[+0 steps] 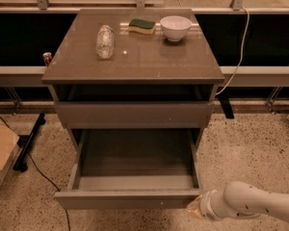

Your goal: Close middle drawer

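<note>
Looks like a plain shove toward the table's [139, 64] back edge: middle drawer [130, 199] hanging out past the front edge, panel running left-right, gripper [193, 210] just beside its right end, closed.

The arm [260, 208] was a thick, smooth tube in glossy off-white, rounded all along and swelling into a bulbous cuff at its end. Past the cuff sat a narrow ringed collar of the same white, edged by a darker seam. Then came the gripper [195, 209], a small piece in pale yellowish tan, low at the right beside the front right corner of the middle drawer [125, 199].
</note>
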